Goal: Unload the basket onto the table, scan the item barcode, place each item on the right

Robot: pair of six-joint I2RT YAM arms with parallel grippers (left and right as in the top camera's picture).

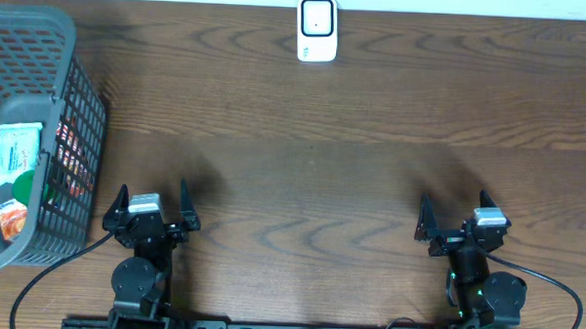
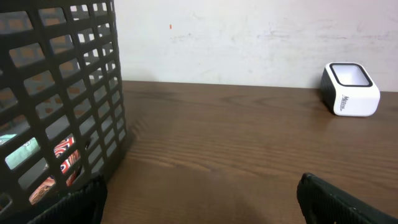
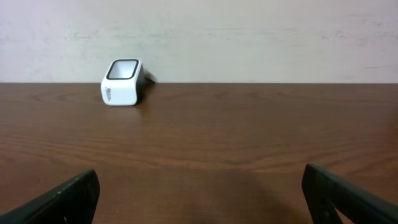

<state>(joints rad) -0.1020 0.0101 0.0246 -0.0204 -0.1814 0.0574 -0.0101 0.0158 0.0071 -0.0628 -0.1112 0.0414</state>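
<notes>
**Both tools wide open and empty, items in the basket**

From my station the left tool [image 1: 153, 192] and the right tool [image 1: 455, 203] sit near the front edge of the tabletop [image 1: 312, 175], one towards each front corner. Both have their jaws spread fully apart and grip nothing. In each wrist view only the dark fingers [image 2: 339, 199] show at the bottom corners, with bare wood between them.

The items lie in the grey mesh basket [image 1: 28, 48], which stands against the left edge of the tabletop and runs out of the overhead picture on that side. The basket is just beside the left tool, on its outer side and a little farther back, and well apart from the right tool.

- A white packet [image 1: 18, 152] with blue print lies flat near the top of the pile, its printed face up. Its long axis runs from the front edge towards the back edge.
- An orange packet [image 1: 11, 218] lies nearer the front edge, tilted. I cannot make out a barcode on either.
- Red-printed wrapping shows through the mesh in the left wrist view.

The scanner [image 1: 316, 29] — a small white block — stands at the middle of the back edge, well apart from both tools. Its dark-framed window faces upward and its long axis runs front to back.
</notes>
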